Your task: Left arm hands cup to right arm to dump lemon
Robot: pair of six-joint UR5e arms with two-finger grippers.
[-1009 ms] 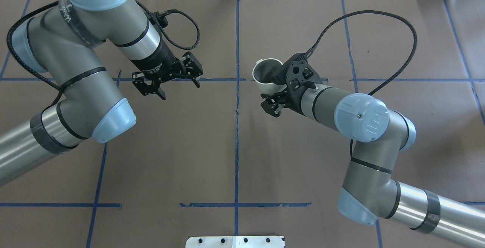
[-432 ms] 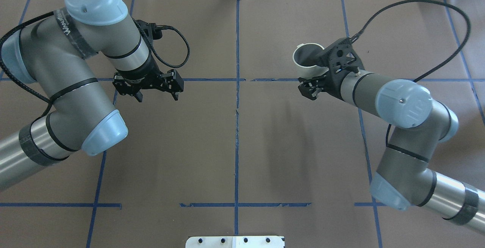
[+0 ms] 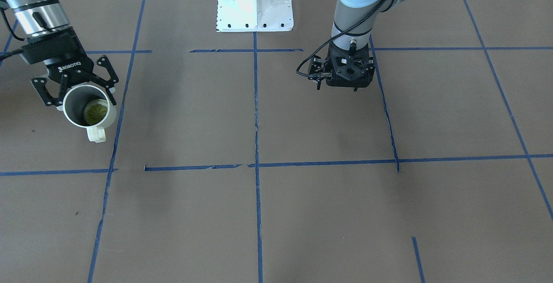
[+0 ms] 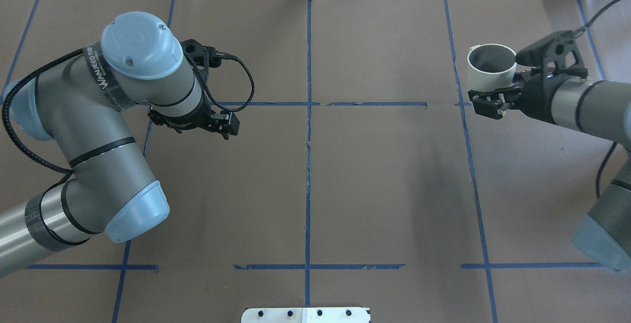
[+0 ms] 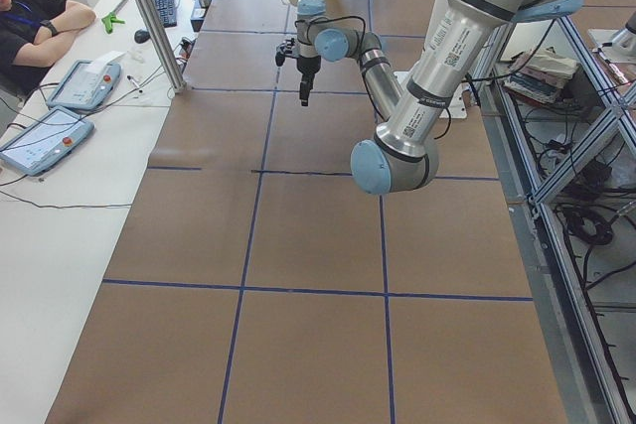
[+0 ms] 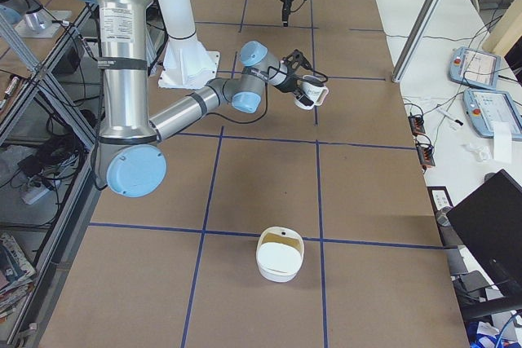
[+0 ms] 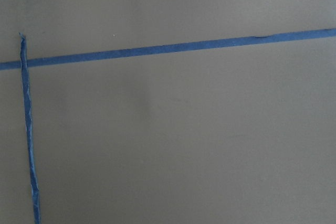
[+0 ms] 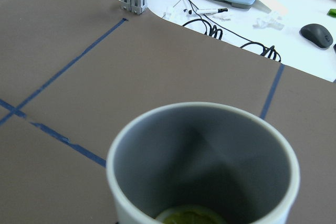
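Hand-over looked finished; dumping seemed next (judged: a wrist roll tipping the mouth downward). Nearer, at 10 o'clock, the left gripper (image 4: 224,123) pointed straight down, empty, its pincer wide open. Farther, at 2 o'clock, the right gripper (image 3: 80,97) reached slanting down, clamped on the cup (image 4: 492,79), aloft, 1 lemon (image 3: 96,112) inside.

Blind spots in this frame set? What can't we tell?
1. Lemon: the wall of the cup hides it overhead; the right wrist view's bottom edge cuts it.
2. Cup lettering: too small in exterior right, out of sight elsewhere.
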